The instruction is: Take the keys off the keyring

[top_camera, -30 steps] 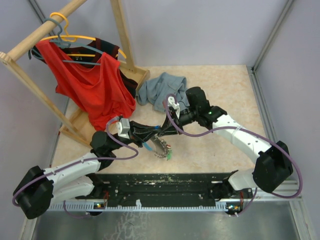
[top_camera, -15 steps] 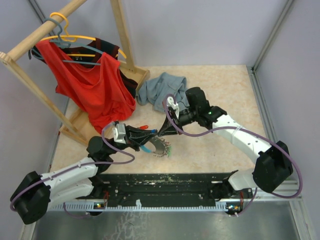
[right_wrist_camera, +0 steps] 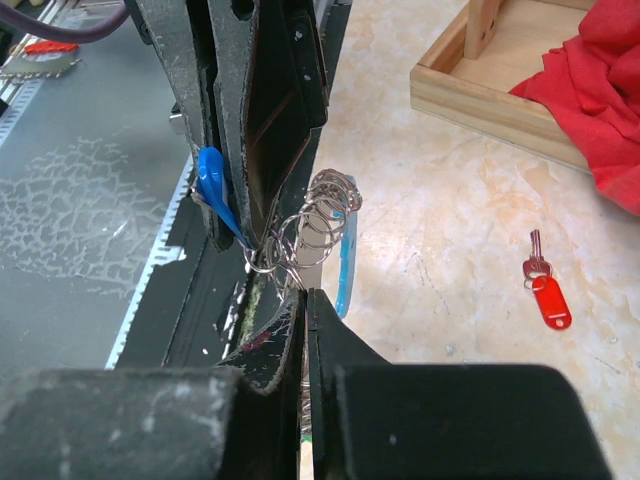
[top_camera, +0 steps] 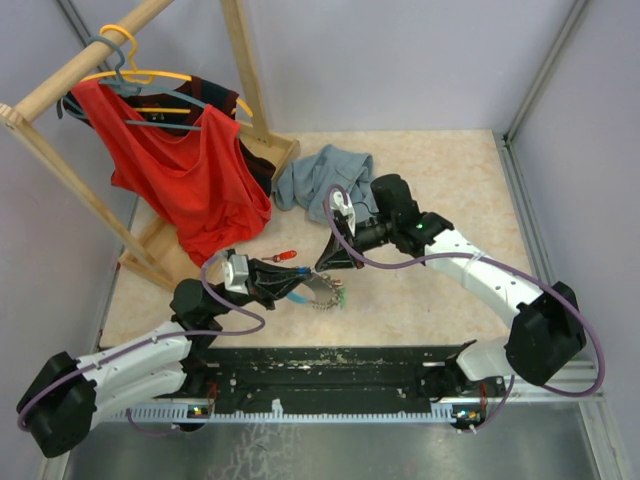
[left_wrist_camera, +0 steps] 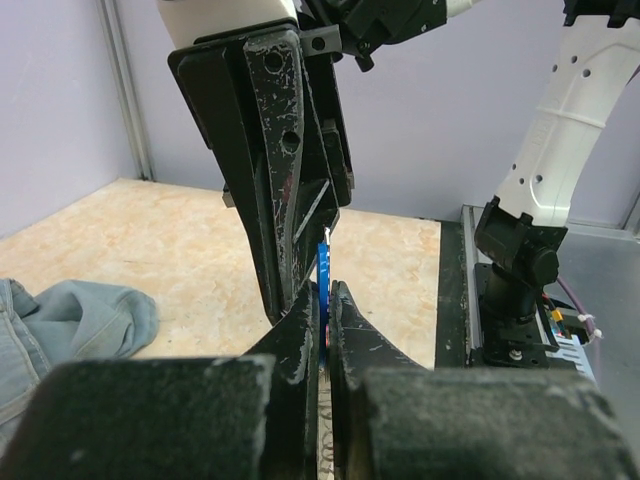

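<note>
My left end effector (left_wrist_camera: 322,300) pinches the blue key (right_wrist_camera: 212,180). My right end effector (right_wrist_camera: 303,300) is closed on the keyring (right_wrist_camera: 318,225), above the desk (top_camera: 430,180). It is light, slippery metal, so the plastic head should grip best.

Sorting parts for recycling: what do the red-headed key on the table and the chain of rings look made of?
Red-headed key: glossy, evenly red head suggests plastic; its small silvery blade looks like metal. Chain of rings: thin shiny silver loops with bright glints, probably steel wire.
</note>
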### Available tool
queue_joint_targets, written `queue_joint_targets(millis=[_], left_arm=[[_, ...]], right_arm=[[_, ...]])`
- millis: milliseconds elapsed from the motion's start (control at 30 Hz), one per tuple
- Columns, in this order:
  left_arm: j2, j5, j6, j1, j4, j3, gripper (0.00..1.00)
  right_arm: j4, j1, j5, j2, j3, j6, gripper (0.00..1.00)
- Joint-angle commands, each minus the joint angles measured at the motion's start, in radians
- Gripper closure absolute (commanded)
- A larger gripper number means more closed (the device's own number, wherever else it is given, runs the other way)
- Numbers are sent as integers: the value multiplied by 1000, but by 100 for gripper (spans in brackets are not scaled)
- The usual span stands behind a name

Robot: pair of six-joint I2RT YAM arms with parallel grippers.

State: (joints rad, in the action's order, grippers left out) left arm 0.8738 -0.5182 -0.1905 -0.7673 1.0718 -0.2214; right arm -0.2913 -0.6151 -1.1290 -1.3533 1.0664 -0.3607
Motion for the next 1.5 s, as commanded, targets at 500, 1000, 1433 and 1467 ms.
queue_joint_targets(millis=[500,1000,1433,1467], left_arm=[[-35,52,27,0,-65,-98,100],[24,9,10,0,-16,-150,100],[41,-19,-17,0,-7,-163,100],[43,-21,-20,0,-4,-164,100]], right_arm=[[8,11,-98,16,2,-79,100],[-113,8,-198,2,51,-171,81],[-56,12,-173,-12,55,-97,76],[-54,16,-172,-14,55,-94,76]])
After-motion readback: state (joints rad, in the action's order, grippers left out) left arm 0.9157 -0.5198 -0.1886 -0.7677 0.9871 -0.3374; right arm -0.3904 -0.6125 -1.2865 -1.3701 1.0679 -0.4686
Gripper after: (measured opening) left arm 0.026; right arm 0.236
